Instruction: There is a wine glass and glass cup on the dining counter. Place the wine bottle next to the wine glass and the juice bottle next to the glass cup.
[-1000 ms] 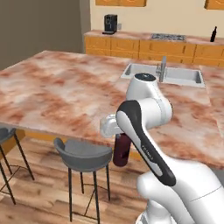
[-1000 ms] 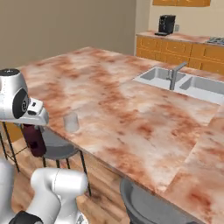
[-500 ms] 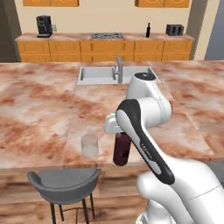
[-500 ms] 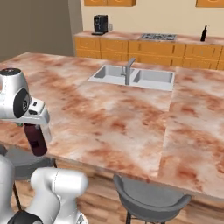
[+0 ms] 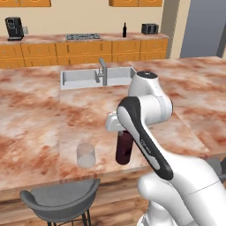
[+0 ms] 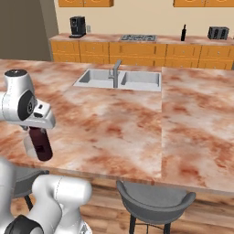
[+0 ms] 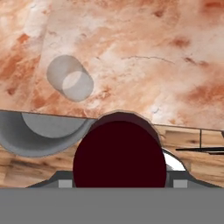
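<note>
the gripper (image 5: 124,131) holds the juice bottle (image 5: 124,147) by its cap, hanging upright over the near edge of the dining counter (image 5: 39,110). the glass cup (image 5: 85,155) stands just beside it, also at the near edge. carry the bottle forward over the counter, then lower it, without touching the cup. whether its base touches the stone already is hard to tell.

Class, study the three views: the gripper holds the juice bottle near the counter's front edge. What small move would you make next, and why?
Probably carry the juice bottle forward over the counter toward the glass cup. The gripper is shut on its neck, and in the hand view the bottle hangs over the counter's front edge, above the stool, not yet beside the cup.
</note>
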Controlling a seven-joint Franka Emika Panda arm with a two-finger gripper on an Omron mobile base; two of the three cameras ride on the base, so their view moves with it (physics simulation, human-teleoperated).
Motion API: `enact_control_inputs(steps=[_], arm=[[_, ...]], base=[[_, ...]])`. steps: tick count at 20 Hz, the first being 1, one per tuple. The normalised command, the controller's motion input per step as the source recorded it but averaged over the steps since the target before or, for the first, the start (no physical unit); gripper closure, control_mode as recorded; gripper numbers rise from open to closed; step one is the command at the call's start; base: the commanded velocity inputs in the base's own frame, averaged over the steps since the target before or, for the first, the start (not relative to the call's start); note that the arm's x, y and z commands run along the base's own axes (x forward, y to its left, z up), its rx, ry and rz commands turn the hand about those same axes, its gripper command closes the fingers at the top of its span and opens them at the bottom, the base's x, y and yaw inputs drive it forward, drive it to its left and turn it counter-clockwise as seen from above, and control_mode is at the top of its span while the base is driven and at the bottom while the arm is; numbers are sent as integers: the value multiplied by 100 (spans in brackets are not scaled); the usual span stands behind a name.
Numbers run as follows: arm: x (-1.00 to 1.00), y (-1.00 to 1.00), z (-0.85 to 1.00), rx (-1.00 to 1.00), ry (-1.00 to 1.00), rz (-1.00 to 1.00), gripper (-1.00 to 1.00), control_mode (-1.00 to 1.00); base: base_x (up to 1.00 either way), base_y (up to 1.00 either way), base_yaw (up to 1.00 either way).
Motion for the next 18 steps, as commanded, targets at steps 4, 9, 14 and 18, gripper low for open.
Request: enact_control_inputs(steps=[4, 9, 14, 18], arm=[[0, 0, 0, 0, 0, 0, 100, 100], [0, 0, 0, 0, 0, 0, 100, 100], [0, 0, 0, 0, 0, 0, 100, 100], [0, 0, 0, 0, 0, 0, 100, 100]], base=[[0, 0, 0], [0, 0, 0], [0, 0, 0], [7, 0, 0]])
